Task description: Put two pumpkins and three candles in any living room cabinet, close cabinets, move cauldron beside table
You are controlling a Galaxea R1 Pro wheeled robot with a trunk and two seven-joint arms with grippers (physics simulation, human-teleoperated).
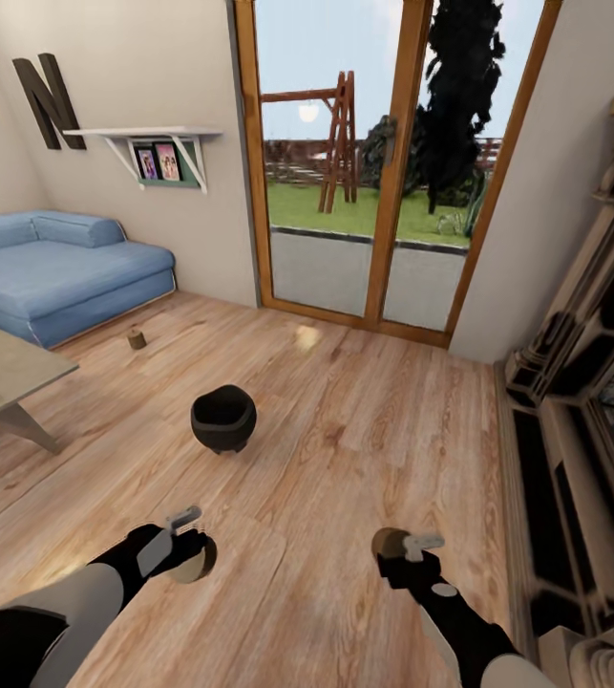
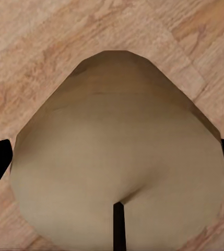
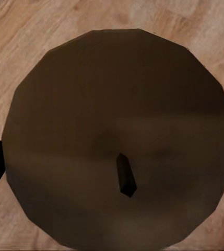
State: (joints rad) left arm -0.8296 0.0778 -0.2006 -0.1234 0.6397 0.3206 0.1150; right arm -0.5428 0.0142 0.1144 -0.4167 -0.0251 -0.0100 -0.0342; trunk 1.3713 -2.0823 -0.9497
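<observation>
A pale candle (image 2: 117, 157) is clamped in the left gripper (image 1: 184, 547), a brown candle (image 3: 117, 141) in the right gripper (image 1: 404, 551) — carried for stowing. Cauldron (image 1: 222, 418) sits mid-floor; fireplace (image 1: 574, 516) runs along the right wall.

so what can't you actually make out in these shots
- Left gripper: a pale candle covers the gap; finger contact unclear.
- Right gripper: a dark brown candle hides the fingers likewise.
- Small brown object by the sofa: too small to identify.
- Fireplace: cut off by the head view's right edge; the rest unreadable.
</observation>
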